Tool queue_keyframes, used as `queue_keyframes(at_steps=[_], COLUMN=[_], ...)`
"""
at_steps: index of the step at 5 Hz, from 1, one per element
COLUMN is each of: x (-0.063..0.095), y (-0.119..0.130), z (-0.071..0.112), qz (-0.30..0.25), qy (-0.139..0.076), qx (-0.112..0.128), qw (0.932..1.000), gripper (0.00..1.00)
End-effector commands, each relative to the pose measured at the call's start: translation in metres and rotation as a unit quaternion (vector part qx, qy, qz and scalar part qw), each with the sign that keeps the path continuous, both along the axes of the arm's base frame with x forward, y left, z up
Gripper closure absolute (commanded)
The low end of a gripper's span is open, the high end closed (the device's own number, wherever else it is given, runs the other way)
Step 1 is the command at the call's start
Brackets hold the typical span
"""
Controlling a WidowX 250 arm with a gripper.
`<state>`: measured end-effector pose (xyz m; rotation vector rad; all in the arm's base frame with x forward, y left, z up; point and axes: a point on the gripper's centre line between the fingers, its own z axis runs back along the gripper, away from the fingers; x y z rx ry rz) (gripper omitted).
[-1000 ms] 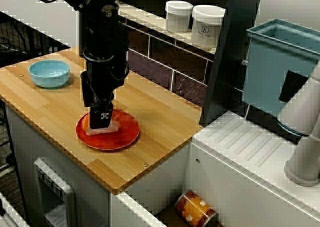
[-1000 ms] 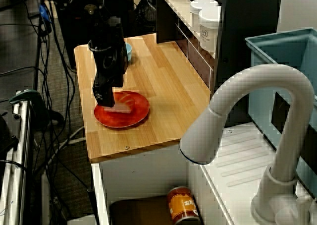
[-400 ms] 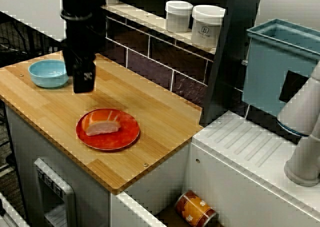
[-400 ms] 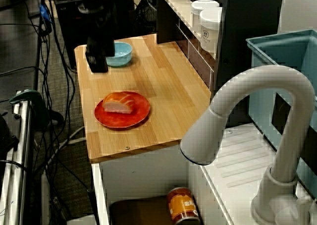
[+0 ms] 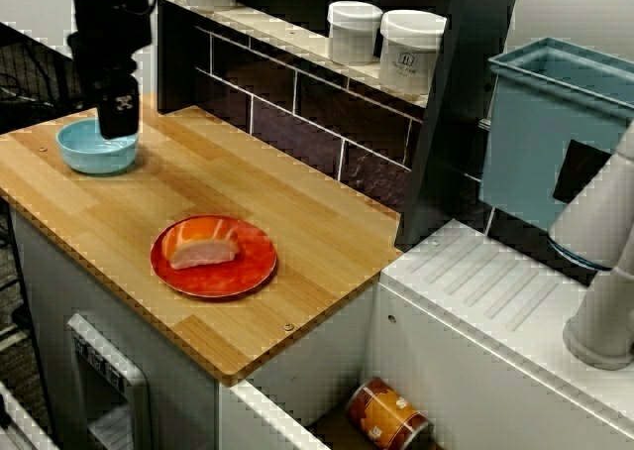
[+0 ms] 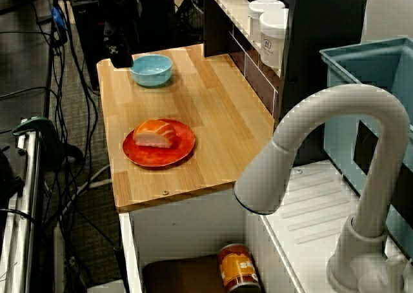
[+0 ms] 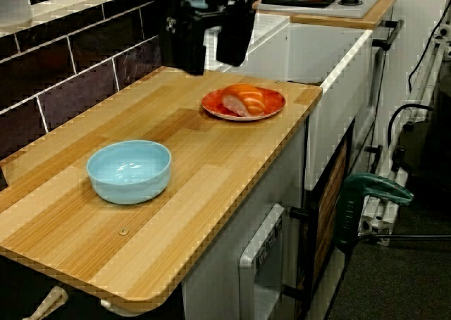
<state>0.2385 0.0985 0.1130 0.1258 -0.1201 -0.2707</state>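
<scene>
at the left end of the light wooden counter, the black gripper hangs by the round light-blue bowl, its jaws parted and empty. the bowl seems to sit just beside the fingertips, though depth is unclear. rightward, well apart, a salmon-topped rice piece lies on a round red plate.

The view from above looks down at an angle from the front of the table, facing the tiled wall at middle distance. The view from the sink end looks past the tap along the table's length. The low view from the opposite end sits close, facing back. All three share the tabletop, plate and bowl.
</scene>
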Motion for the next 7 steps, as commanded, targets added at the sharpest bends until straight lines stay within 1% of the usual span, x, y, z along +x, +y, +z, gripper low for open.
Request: queue_keyframes(at_steps=[1, 2, 3, 4, 5, 7], x=[0.01, 0.018, 0.021, 0.019, 0.015, 0.013], y=[0.03, 0.046, 0.052, 0.058, 0.068, 0.066], z=[-0.036, -0.046, -0.044, -0.036, -0.033, -0.051], qz=[0.016, -0.022, -0.05, -0.073, -0.073, -0.067], qy=[0.005, -0.009, -0.004, 0.002, -0.003, 0.003], qx=[0.035, 0.026, 0.023, 0.031, 0.013, 0.035], qw=[0.9993, 0.9994, 0.9985, 0.9968, 0.9973, 0.9972], gripper=[0.0, 0.0, 0.0, 0.0, 0.0, 0.0])
